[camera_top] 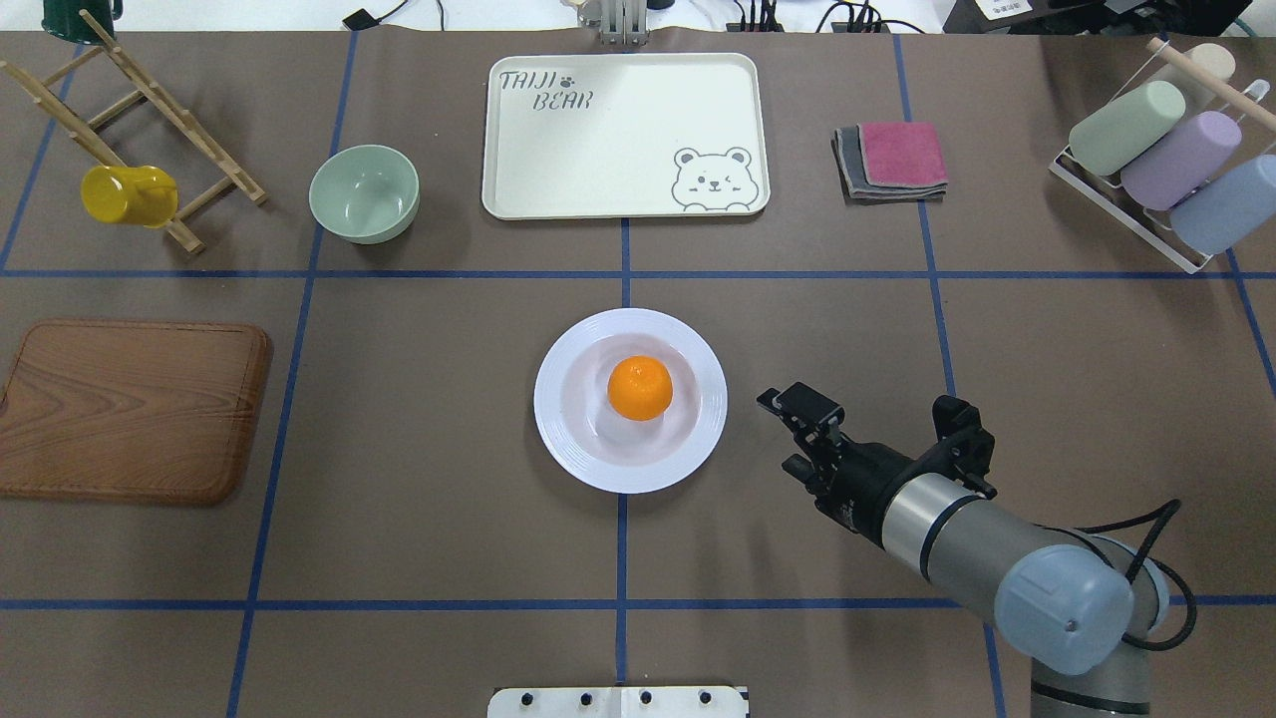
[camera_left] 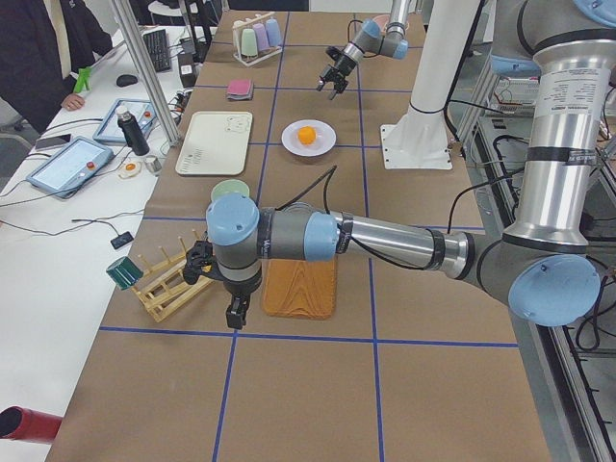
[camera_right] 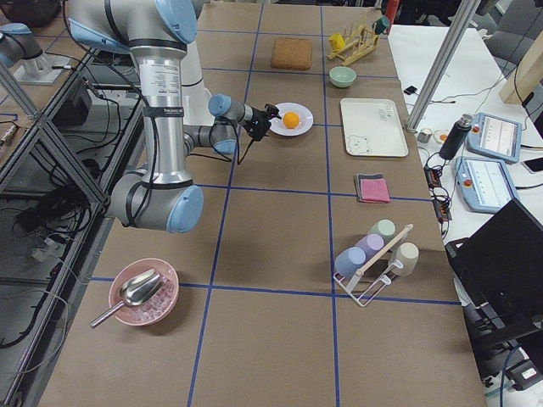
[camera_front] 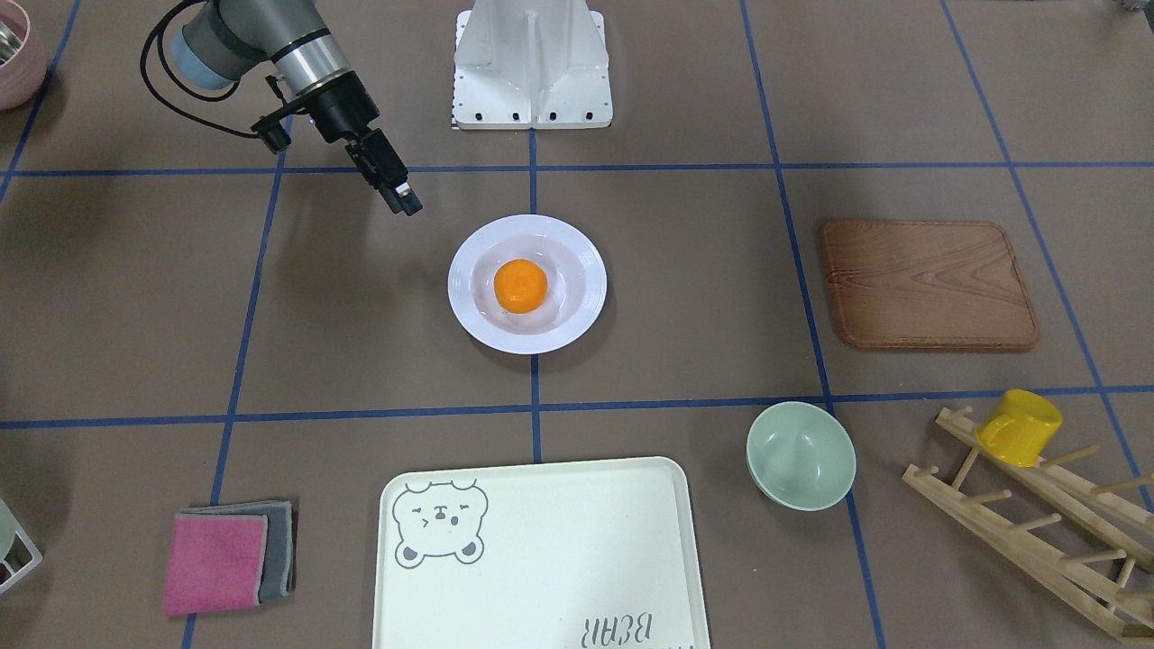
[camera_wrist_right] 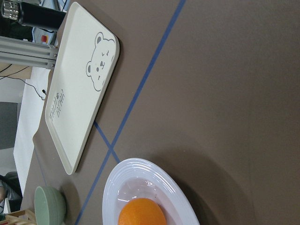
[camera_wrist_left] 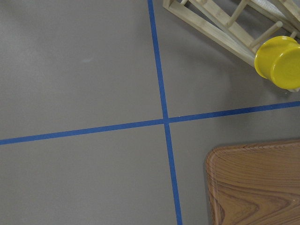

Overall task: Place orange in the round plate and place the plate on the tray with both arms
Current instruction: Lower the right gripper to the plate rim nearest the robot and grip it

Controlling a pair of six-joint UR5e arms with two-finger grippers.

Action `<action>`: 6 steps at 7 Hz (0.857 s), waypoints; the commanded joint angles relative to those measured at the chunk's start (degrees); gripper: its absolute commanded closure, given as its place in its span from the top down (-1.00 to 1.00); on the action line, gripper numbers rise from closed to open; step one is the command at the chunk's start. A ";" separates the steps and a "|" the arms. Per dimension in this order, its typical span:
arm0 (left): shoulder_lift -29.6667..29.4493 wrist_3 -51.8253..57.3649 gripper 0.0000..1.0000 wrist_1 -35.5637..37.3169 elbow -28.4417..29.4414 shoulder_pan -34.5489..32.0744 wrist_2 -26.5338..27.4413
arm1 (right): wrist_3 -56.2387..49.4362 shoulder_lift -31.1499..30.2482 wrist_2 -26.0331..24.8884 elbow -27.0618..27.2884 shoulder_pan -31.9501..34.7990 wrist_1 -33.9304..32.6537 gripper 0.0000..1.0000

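Note:
The orange (camera_top: 640,387) lies in the well of the round plate (camera_top: 563,439) at the table's middle; both also show from the front, orange (camera_front: 520,285) on plate (camera_front: 469,297). My right gripper (camera_top: 788,434) hovers a little to the plate's right, open and holding nothing, its fingers aimed at the rim. The tray (camera_top: 598,150) with the bear drawing sits bare at the far edge, beyond the plate. My left gripper (camera_left: 234,316) hangs over the table past the wooden board's end; I cannot tell whether it is open or shut. Its wrist view shows only table, board, wooden rack and yellow cup.
A brown wooden board (camera_top: 130,409) lies at the left. A pale green bowl (camera_top: 364,191) stands left of the tray, near a wooden rack with a yellow cup (camera_top: 130,194). Folded cloths (camera_top: 897,160) and a cup rack (camera_top: 1166,170) are at the far right. A person (camera_left: 48,48) stands beyond the table.

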 commanded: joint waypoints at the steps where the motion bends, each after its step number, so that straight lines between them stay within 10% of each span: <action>1: 0.88 0.01 0.98 -0.28 -0.11 -0.15 -0.21 | 1.01 5.03 -3.86 -3.90 -3.41 -0.44 0.98; 6: 2.29 0.10 0.98 -0.46 -0.64 -0.15 -0.39 | 1.10 11.37 -6.24 -11.02 -4.65 -4.04 0.51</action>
